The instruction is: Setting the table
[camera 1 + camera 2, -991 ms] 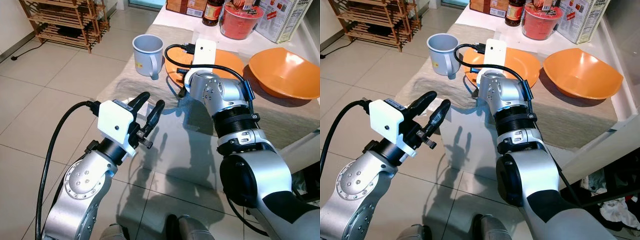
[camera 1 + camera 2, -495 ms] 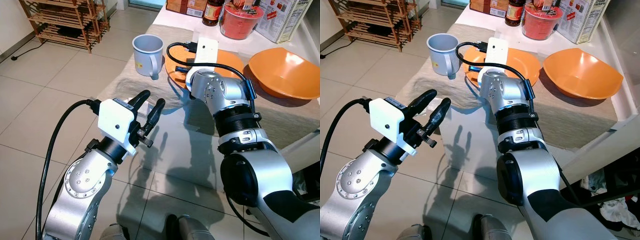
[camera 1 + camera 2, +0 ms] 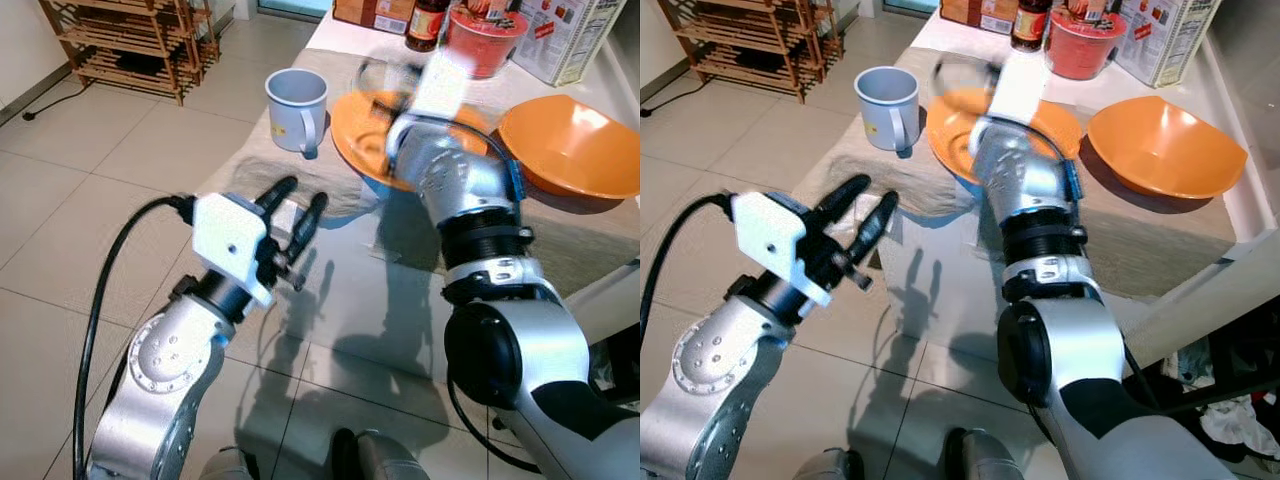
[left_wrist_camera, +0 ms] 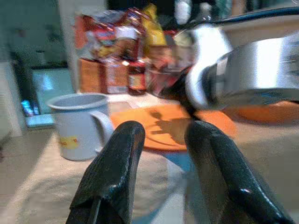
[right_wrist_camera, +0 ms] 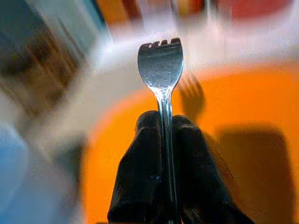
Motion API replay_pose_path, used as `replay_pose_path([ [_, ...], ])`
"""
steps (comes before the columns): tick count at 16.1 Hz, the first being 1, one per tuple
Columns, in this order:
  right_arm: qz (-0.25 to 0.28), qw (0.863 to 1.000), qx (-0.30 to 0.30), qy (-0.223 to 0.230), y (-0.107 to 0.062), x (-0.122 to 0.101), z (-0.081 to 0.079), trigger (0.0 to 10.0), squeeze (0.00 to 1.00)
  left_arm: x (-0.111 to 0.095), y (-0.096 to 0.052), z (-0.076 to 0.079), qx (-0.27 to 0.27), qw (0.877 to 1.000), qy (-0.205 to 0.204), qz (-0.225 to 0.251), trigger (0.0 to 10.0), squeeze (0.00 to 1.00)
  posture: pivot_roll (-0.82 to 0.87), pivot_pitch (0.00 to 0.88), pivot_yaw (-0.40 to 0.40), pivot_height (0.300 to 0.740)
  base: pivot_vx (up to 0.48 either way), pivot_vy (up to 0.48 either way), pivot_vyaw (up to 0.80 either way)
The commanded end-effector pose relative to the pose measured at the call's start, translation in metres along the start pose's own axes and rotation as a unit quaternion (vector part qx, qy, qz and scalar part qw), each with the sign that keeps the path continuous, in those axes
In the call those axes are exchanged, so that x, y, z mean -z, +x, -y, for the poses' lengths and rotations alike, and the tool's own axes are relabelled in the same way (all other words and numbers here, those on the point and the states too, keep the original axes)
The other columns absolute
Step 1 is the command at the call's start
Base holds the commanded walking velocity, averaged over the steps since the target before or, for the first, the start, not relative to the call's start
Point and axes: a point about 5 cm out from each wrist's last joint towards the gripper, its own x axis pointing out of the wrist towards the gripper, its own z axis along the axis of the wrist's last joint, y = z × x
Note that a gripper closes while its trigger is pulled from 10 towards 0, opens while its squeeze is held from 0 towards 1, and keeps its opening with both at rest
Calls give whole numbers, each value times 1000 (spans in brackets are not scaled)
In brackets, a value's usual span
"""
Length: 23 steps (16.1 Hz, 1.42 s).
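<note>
Fork (image 5: 161, 70) was clamped nearly level in the right pincer (image 5: 162, 140), its tines pointing out over the orange plate (image 5: 243, 140) on the counter; the left pincer (image 4: 163, 154), half open, hung nearer the mug (image 4: 79, 123).

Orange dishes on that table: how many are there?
2: a plate beside the mug, under the robot's right arm, and a bowl further to the right. Others may be hidden.

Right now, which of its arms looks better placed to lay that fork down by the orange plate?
The right. Its gripper is shut on the fork, directly above the orange plate. The left gripper is open and holds nothing, off the table's near edge.
</note>
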Motion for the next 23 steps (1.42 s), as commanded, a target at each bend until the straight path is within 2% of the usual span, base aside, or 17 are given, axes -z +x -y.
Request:
replay_pose_path([
  [1,66,997,-18,32,-4,-23,3,10000,0,0,0,-6,-21,1000,-6,3,10000,0,-42,141,-49,740,0,0,0],
  [2,138,986,-86,31,-16,-37,4,10000,0,-1,1,-19,-74,997,-14,10,10000,0,-48,140,-45,740,0,0,0],
  [3,173,970,-163,56,-30,-43,5,10000,0,1,1,-31,-130,991,-16,6,10000,0,-55,142,-43,740,0,0,0],
  [4,184,956,-211,83,-39,-46,8,10000,0,7,0,-42,-184,983,-13,-8,10000,0,-63,147,-42,740,0,0,0],
  [5,203,937,-261,115,-51,-50,11,10000,0,10,-2,-48,-210,978,-4,-13,10000,0,-73,142,-36,740,0,0,0],
  [6,209,926,-291,123,-58,-51,12,10000,0,10,-2,-49,-211,977,-3,-13,10000,0,-75,142,-34,740,0,0,0],
  [8,191,893,-391,116,-80,-41,8,10000,0,7,-2,-52,-201,978,-46,16,10000,0,-82,136,-24,740,0,0,0],
  [9,165,866,-455,128,-94,-33,2,10000,0,6,-3,-53,-187,979,-70,25,10000,0,-89,130,-20,740,0,0,0],
  [10,144,855,-483,125,-100,-24,0,10000,0,6,-3,-53,-183,979,-82,29,10000,0,-89,129,-20,740,0,0,-800],
  [11,105,846,-511,108,-105,-5,-2,10000,0,7,-4,-54,-187,978,-89,32,10000,0,-90,125,-19,740,0,0,-800],
  [14,27,849,-520,95,-109,42,4,10000,0,15,-13,-59,-201,975,-94,24,10000,0,-77,121,-23,740,0,0,-800],
  [15,17,848,-521,94,-111,47,5,10000,0,17,-18,-61,-201,974,-98,21,10000,0,-76,119,-21,740,0,0,-800],
  [17,27,844,-528,93,-114,47,7,10000,0,18,-23,-62,-194,975,-102,21,10000,0,-69,117,-18,740,0,-398,-400],
  [20,26,822,-562,88,-121,46,2,10000,0,18,-21,-59,-177,977,-113,28,10000,0,-70,113,-13,740,0,-458,0],
  [23,23,813,-575,86,-124,46,2,10000,0,22,-22,-57,-169,978,-118,25,10000,0,-77,111,-9,740,0,-458,0],
])
